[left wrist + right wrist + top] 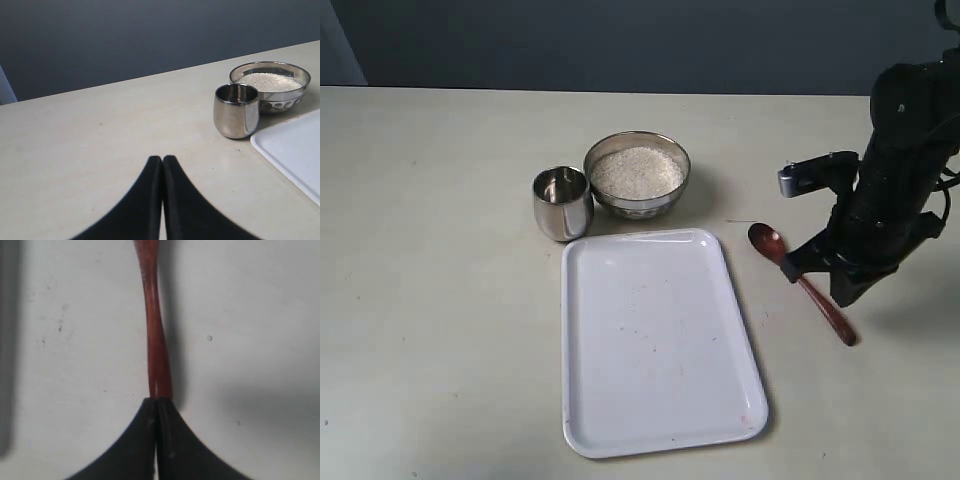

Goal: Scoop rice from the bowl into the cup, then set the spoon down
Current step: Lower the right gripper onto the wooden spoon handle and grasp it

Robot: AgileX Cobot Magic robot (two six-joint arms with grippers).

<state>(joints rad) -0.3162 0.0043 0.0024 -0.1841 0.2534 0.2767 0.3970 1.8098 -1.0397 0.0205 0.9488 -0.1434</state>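
The steel bowl (637,200) holds white rice (637,171) at the back of the table. The small steel cup (562,205) stands just left of it and looks empty. The reddish-brown wooden spoon (767,241) lies on the table to the right of the tray, its handle slanting toward the front right. My right gripper (846,296) hovers over the handle. In the right wrist view the right gripper (157,402) is shut, and the spoon's handle (153,320) runs out from under its tips. My left gripper (163,160) is shut on nothing, well above the table short of the cup (236,111), bowl (280,102) and rice (268,81).
A white rectangular tray (655,400) lies in front of the bowl and cup, with a few specks on it. Its corner (295,150) shows beside the cup in the left wrist view. The table's far edge meets a dark wall.
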